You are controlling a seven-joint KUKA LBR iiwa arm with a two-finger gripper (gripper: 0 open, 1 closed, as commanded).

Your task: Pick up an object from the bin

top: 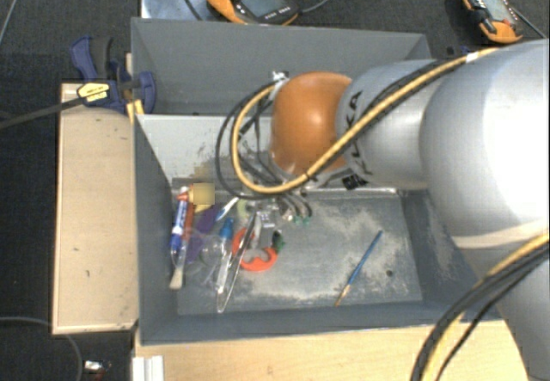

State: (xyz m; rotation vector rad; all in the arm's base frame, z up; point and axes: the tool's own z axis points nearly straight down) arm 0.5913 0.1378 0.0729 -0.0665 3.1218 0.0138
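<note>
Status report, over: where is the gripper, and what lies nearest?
Gripper low over heap's right edge. Nearest: red ring, clear stick. Blue pencil apart, to the right.

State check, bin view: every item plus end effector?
End effector: low over the heap at the left of the bin.
Orange ring: lying flat at the heap's edge.
Blue-and-red tube: lying along the left wall.
Thin blue stick: lying flat, alone, right of the heap.

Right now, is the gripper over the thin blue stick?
No, the gripper is down at the heap of small things on the left, while the thin blue stick lies alone further right.
</note>
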